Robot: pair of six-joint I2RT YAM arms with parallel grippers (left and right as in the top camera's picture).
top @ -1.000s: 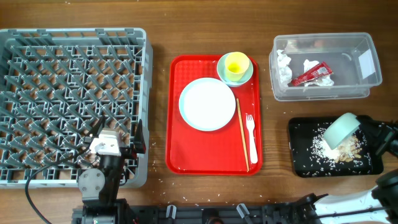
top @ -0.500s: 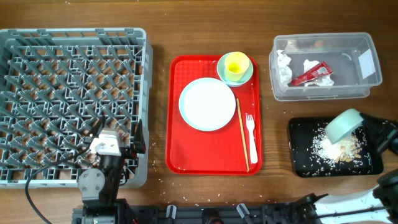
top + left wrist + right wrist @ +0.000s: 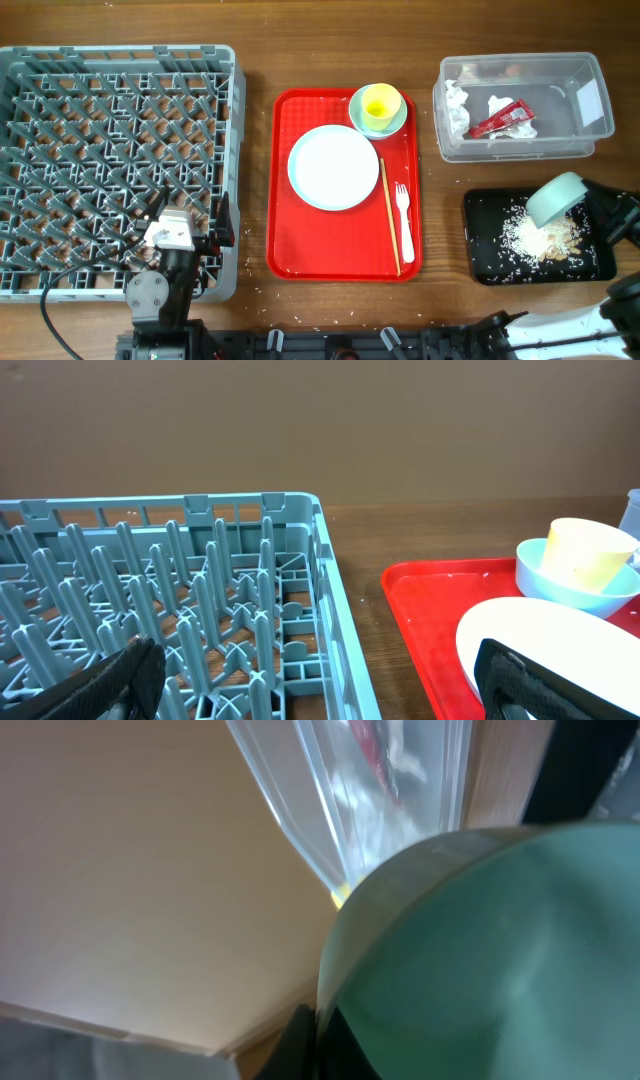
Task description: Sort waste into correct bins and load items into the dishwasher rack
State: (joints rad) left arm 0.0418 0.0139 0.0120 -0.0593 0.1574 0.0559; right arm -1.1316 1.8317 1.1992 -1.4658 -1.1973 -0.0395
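Note:
My right gripper (image 3: 592,208) is shut on the rim of a pale green bowl (image 3: 553,200) and holds it tilted over the shallow black tray (image 3: 485,250), where rice scraps (image 3: 530,238) lie. In the right wrist view the bowl (image 3: 500,960) fills the lower right of the frame, with the fingers (image 3: 320,1030) on its edge. The clear tub (image 3: 592,68) holds the red sachet (image 3: 500,117) and white tissue (image 3: 457,105). My left gripper (image 3: 190,212) is open and empty at the near right edge of the grey rack (image 3: 120,120). It shows open in the left wrist view (image 3: 320,670).
A red tray (image 3: 300,240) in the middle holds the round plate (image 3: 333,167), a yellow cup (image 3: 380,102) inside a second pale bowl (image 3: 357,112), a chopstick (image 3: 389,215) and a white fork (image 3: 404,220). Rice crumbs dot the table's front edge.
The bowl in my right gripper has shifted slightly right and up over the black tray. The left arm has not moved.

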